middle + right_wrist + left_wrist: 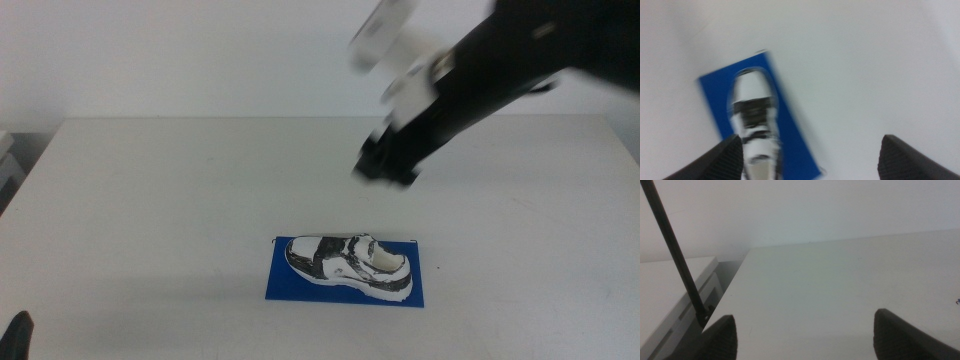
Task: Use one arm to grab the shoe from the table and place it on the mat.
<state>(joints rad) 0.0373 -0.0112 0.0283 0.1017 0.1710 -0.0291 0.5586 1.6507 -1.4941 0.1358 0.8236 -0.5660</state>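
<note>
The white shoe with black patches [350,264] lies on the dark blue mat [284,284] near the table's front middle, toe to the left. The right arm comes in from the upper right; its gripper [385,172] is open and empty, raised above the table behind the shoe and blurred. The right wrist view shows the shoe [755,127] on the mat [790,130] below its wide-apart jaws. The left gripper [20,335] waits at the bottom left corner, open and empty, over bare table [840,290].
The white table [150,200] spreads around the mat. A white cabinet [670,285] stands beyond the table's left edge, with a thin dark rod [675,255] in front of it.
</note>
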